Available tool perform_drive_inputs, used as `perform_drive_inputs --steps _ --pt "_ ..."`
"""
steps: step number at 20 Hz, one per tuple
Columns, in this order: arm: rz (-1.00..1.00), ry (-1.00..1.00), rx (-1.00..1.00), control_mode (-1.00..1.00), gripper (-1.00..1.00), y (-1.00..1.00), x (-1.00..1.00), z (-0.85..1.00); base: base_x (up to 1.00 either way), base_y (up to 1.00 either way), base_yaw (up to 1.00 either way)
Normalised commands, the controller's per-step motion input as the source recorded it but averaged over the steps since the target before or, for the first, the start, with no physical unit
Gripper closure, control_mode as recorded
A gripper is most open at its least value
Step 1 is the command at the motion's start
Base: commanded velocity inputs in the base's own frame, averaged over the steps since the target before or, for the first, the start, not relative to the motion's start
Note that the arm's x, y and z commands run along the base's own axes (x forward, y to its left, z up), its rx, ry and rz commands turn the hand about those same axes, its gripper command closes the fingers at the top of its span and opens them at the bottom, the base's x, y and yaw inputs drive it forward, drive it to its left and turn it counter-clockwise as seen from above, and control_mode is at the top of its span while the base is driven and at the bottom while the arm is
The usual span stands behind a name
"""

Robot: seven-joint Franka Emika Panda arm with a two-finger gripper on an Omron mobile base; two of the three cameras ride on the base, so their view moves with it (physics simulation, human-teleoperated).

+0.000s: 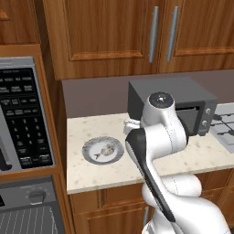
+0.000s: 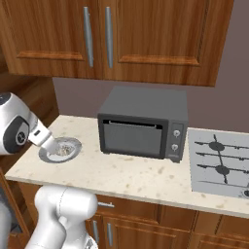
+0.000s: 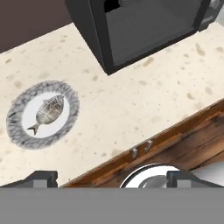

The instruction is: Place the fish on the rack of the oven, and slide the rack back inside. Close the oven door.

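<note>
Lying on a round grey plate [image 3: 17, 131]: small tan-grey fish [image 3: 48, 110], darker tail; gripper [image 3: 111, 177] spread wide, empty.

One fish [image 3: 49, 110] on one round plate [image 3: 17, 131] — one dark countertop box [image 2: 141, 127], one cooktop [image 2: 221, 163], one microwave [image 1: 20, 114].

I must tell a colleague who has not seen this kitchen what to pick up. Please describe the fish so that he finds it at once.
Start at the pale speckled counter under the wooden wall cupboards. Left of the small dark countertop oven lies a round grey plate with a patterned rim. The fish lies in the plate's white middle: small, tan-grey, with a darker tail, and the only food on the counter.
</note>
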Motion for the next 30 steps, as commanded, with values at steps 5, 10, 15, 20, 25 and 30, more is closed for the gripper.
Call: perform_drive_inputs --steps 5,10,15,20,25,30 --pt "-0.15 0.03 0.13 -1.00 -1.00 0.33 0.00 -0.20 0.00 0.00 0.00" --pt "-0.08 0.14 0.18 -1.00 -1.00 0.23 0.09 -0.27 0.00 0.00 0.00" --pt "-0.01 0.12 0.16 -1.00 -1.00 0.07 0.32 -0.35 0.00 0.00 0.00" --pt "0.00 0.15 0.08 -1.00 -1.00 0.04 0.61 -0.52 0.00 0.00 0.00" --pt "0.00 0.14 0.09 -1.00 -1.00 0.18 0.84 -0.58 0.00 0.00 0.00" --pt "0.00 0.05 0.10 -1.00 -1.00 0.27 0.77 -0.51 0.00 0.00 0.00"
